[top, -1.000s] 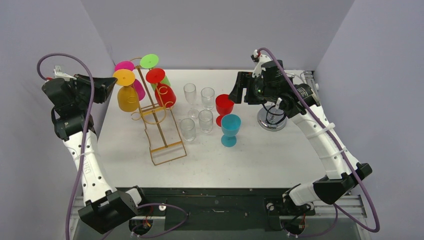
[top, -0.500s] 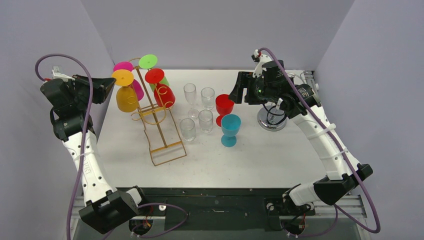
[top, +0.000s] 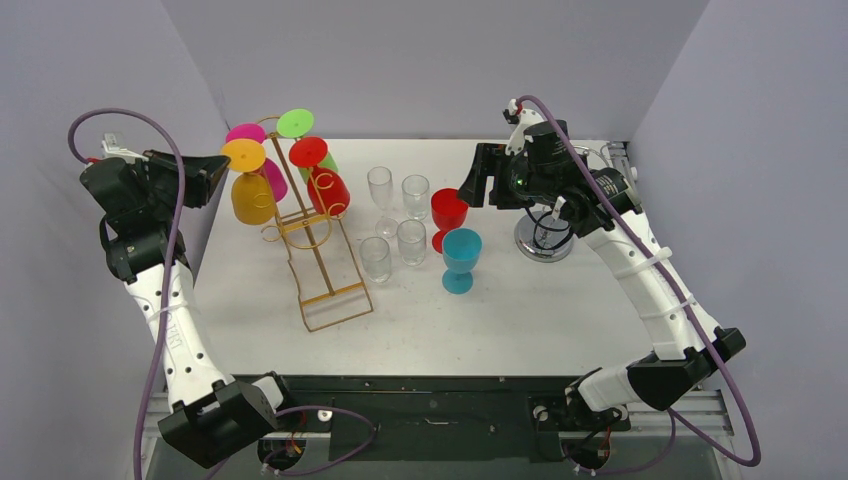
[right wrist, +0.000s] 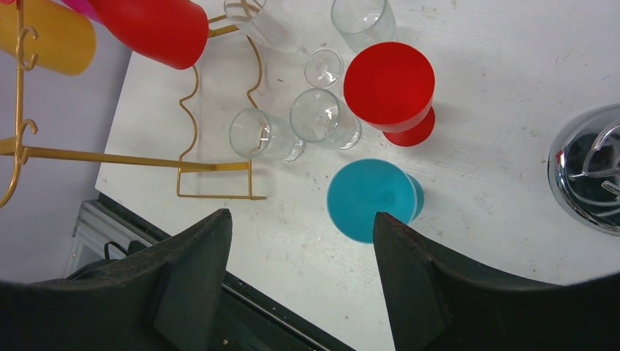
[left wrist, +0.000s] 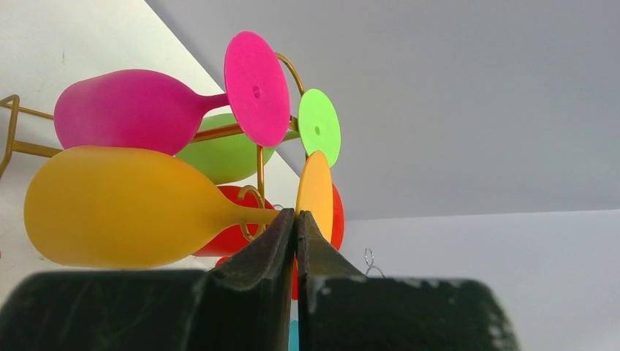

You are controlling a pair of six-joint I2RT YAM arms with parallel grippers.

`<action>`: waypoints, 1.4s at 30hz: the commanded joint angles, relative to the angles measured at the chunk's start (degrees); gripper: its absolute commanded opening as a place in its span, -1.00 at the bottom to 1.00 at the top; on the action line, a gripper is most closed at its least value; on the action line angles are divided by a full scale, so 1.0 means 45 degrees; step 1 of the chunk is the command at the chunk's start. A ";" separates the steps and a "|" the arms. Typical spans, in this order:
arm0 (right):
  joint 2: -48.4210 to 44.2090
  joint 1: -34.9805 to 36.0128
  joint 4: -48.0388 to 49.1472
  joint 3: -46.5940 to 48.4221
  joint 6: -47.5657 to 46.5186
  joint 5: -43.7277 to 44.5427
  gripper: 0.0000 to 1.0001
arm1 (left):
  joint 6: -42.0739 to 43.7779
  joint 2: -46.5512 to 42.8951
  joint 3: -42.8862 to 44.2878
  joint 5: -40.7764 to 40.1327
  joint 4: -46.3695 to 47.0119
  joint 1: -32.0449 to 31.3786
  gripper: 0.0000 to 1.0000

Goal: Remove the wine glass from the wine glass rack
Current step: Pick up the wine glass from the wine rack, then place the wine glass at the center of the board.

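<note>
Hanging upside down on the near-left arm of the wine glass rack (top: 320, 270), the yellow wine glass (top: 255, 197) is the piece nearest the left gripper (top: 224, 166), which sits just beside it on the left. The right gripper (top: 470, 190) is well apart, on the far side of the rack.

The glass's long axis follows its hang, with the foot uppermost and the bowl below. In the left wrist view that axis lies across the picture. The bowl is to the left, the thin stem (left wrist: 252, 216) runs right, and the foot (left wrist: 316, 194) stands edge-on. The left gripper's jaws are pressed together with the thin edge of the foot between them, and their tips point at the stem. Removal would seemingly call for keeping them shut and then lifting the glass off.

Room is tight. A pink glass (left wrist: 131, 110) hangs just beside the yellow one, a green glass (left wrist: 227, 157) sits behind it, and the rack's wire hook curls around the stem. The freest exit looks to be back toward the left arm, though the side wall (top: 50, 300) is near there.

The right gripper's jaws stand wide and grasp nothing above a teal glass (right wrist: 373, 199) on the table (top: 500, 320).
</note>
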 commanded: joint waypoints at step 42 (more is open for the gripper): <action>-0.1320 -0.0770 0.3354 0.0361 0.1627 0.0081 0.35 | 0.3106 0.3895 1.2240 -0.4883 -0.2496 -0.6426 -1.00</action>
